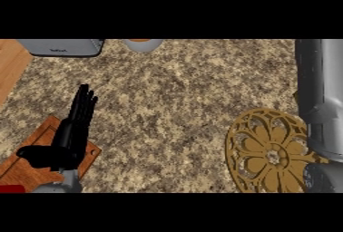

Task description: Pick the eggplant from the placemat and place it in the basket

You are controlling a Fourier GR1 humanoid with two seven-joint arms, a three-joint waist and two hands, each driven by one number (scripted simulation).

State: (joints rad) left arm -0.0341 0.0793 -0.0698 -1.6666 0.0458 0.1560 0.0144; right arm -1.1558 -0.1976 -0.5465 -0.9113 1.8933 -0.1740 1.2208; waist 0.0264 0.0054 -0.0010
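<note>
No eggplant shows in the head view. A round golden openwork placemat (268, 156) lies flat on the counter at the lower right. My grey right forearm (320, 90) crosses its right edge and runs up to the picture's top, and the right hand itself is out of sight. My left hand (72, 129) rests open at the lower left with its fingers straight and pointing away, above a wooden board (33, 158). It holds nothing. I cannot make out a basket for certain.
A grey toaster-like box (60, 46) stands at the back left. A grey cup with an orange inside (143, 44) stands beside it. A small red thing (10, 188) shows at the bottom left corner. A wooden surface (10, 68) borders the speckled counter (167, 104) on the left.
</note>
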